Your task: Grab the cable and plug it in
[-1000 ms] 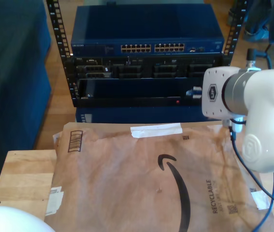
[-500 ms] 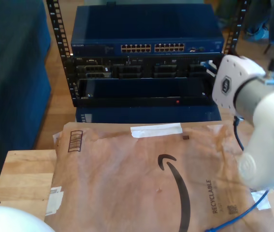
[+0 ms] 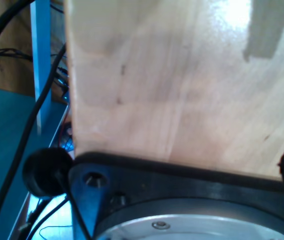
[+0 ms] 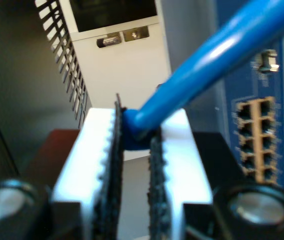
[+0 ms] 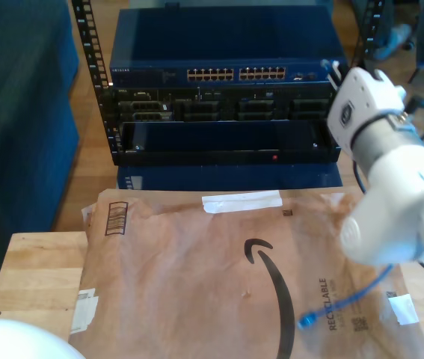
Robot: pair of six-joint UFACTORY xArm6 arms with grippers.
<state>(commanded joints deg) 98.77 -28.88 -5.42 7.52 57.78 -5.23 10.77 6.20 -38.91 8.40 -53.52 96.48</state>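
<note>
My second gripper (image 4: 134, 145) is clamped on the thin bright blue Ethernet cable (image 4: 207, 65): the 2 white ribbed fingers (image 4: 94, 150) w/ black pads pinch its blue end between them, and the cord runs up and away from the tips. Past the jaws in that wrist view sits a dark blue network switch (image 4: 254, 135) w/ a block of tan-edged ports, just beside the held end; can't tell if the plug touches it. A white vented box (image 4: 111, 65) lies beyond.

In the exterior view, the white arm (image 5: 391, 179) reaches in from the exterior view's right, its head up by the right end of the dark blue rack-mounted switch (image 5: 226, 45), near the port row. The cable's free end (image 5: 306, 320) w/ its small plug lies on the brown paper mailer bag w/ black smile logo (image 5: 219, 262), toward the exterior view's lower right, well apart from the gripper. The mailer rests on a light wooden table (image 5: 36, 277). Below the switch sits a black rack unit (image 5: 219, 127).

My first gripper: can't tell if its fingers are apart or together; its wrist view has pale wood (image 3: 182, 75), a black flange (image 3: 182, 185) and black cables (image 3: 11, 150).
</note>
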